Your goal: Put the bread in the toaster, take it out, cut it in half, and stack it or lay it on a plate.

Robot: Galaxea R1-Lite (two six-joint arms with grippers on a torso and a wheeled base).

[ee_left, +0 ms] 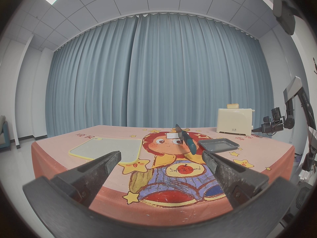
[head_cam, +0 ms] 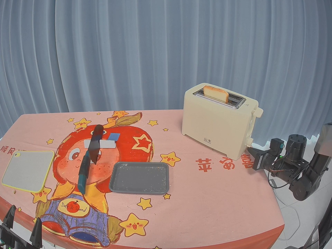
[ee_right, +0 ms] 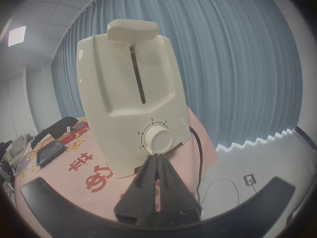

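Note:
A slice of bread [head_cam: 216, 93] sticks up out of the near slot of the cream toaster [head_cam: 219, 121] at the table's back right. The toaster's lever [ee_right: 133, 30] sits at the top of its slide. My right gripper [ee_right: 157, 157] is shut with nothing in it, its tips just under the toaster's round dial [ee_right: 158, 141], at the toaster's end off the table's right side [head_cam: 250, 151]. My left gripper [ee_left: 161, 159] hangs open and empty off the table's front left corner. A dark knife [head_cam: 90, 156] with a teal handle rests tilted on a small white holder [head_cam: 103, 144].
A grey rectangular plate [head_cam: 140, 177] lies mid-table, right of the knife. A white cutting board [head_cam: 28, 170] with a yellow rim lies at the left edge. The toaster's black cord [ee_right: 198, 159] drops off the table's right side. Blue curtains hang behind.

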